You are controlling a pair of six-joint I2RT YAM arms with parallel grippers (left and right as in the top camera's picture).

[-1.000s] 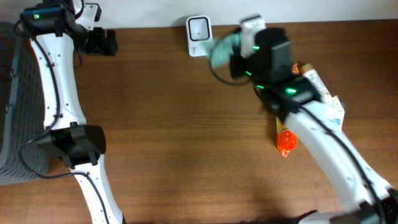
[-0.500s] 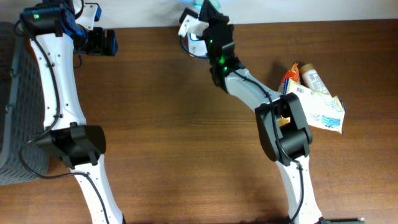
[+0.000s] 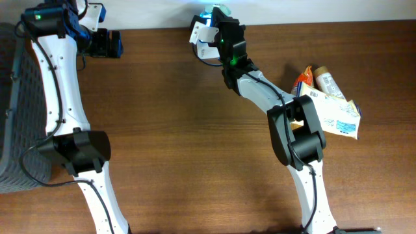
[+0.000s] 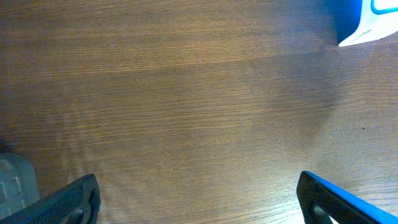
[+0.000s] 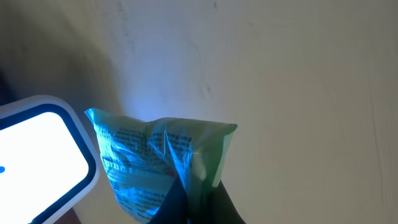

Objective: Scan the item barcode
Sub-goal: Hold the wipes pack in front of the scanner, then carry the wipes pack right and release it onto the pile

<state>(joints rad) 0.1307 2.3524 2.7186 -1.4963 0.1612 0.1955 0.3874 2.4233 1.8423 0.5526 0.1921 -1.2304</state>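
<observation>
The item is a green plastic packet (image 5: 163, 160) with printed text, lit blue. My right gripper (image 5: 194, 210) is shut on its lower edge, holding it up in front of the pale wall. Just left of the packet is the white scanner (image 5: 38, 152), its face glowing. From overhead, the right gripper (image 3: 220, 19) holds the packet (image 3: 217, 8) at the table's back edge, right above the scanner (image 3: 197, 34). My left gripper (image 3: 109, 44) hangs open at the back left, over bare wood, with nothing between its fingers (image 4: 69, 200).
A pile of other items (image 3: 333, 107) lies at the right: a white carton, an orange packet and a tube. A grey basket (image 3: 10, 117) stands at the left edge. A blue and white box corner (image 4: 365, 22) shows in the left wrist view.
My right arm has swung left and back, carrying the green packet from the right of the scanner to just above it. The left arm has not moved.
</observation>
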